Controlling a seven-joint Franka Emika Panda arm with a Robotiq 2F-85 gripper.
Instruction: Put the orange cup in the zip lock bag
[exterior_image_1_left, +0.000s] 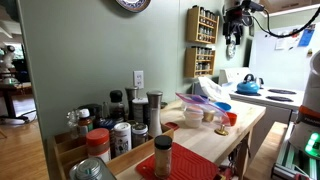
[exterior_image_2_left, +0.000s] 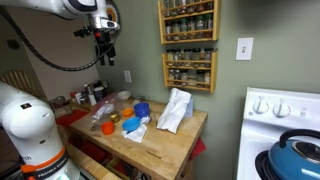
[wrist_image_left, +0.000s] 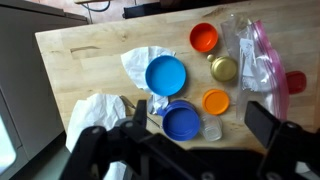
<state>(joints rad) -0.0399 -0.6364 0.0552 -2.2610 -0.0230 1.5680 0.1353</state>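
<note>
Hovered high with gripper (exterior_image_2_left: 104, 55) jaws spread wide, and probably needed to drop straight onto cup (wrist_image_left: 204, 38), pinching one rim wall, before heading for bag (wrist_image_left: 252, 58).

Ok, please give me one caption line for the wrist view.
Open end effector above a wooden table, with orange cup near zip lock bag.
</note>
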